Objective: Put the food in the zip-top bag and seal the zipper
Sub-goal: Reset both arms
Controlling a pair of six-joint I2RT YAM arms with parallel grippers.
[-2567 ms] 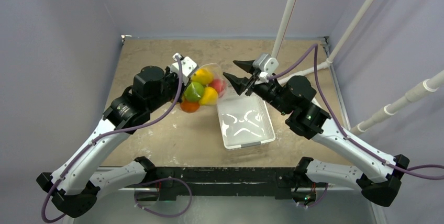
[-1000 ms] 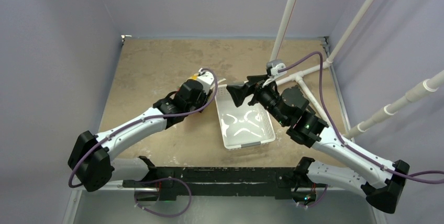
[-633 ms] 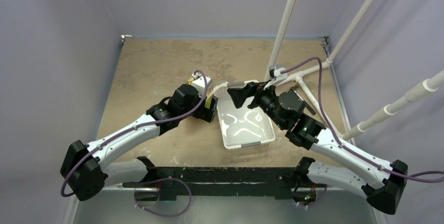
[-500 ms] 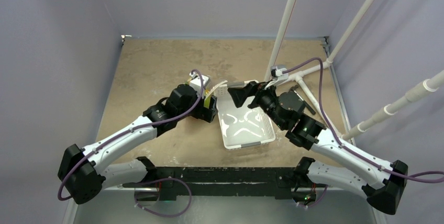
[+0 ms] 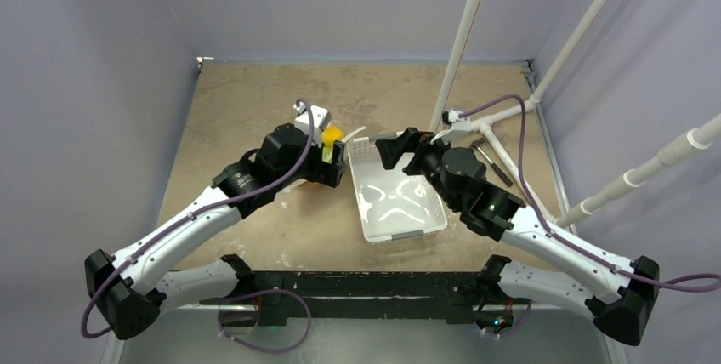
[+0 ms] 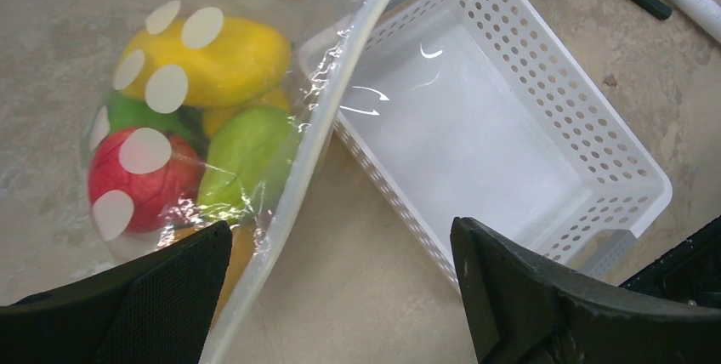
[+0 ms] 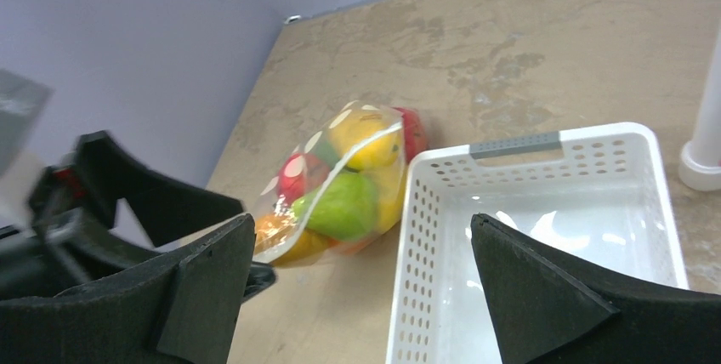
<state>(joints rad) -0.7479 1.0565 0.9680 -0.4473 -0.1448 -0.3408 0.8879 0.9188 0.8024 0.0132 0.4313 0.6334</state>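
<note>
The zip-top bag [image 6: 195, 117] lies on the table against the left side of the white tray [image 6: 544, 100]. The food is inside it: yellow [image 6: 221, 58], green [image 6: 251, 160] and red [image 6: 140, 181] toy fruits. The zipper [image 6: 325, 109] runs as a flat pale strip along the bag's edge nearest the tray. My left gripper [image 6: 340, 296] hovers open just above the bag and the tray's edge, touching neither. My right gripper [image 7: 357, 296] is open over the tray [image 7: 527, 236], with the bag [image 7: 340, 185] ahead to its left. From above, the left arm hides most of the bag [image 5: 332, 134].
The white tray [image 5: 395, 202] is empty and sits mid-table. White poles [image 5: 463, 41] rise at the back right, and a black-handled tool [image 5: 493, 160] lies by their foot. Purple walls close in the table on three sides.
The left gripper brought the filled bag down beside the tray, opened and let go, then drew back a little. The right gripper dipped lower over the tray.
</note>
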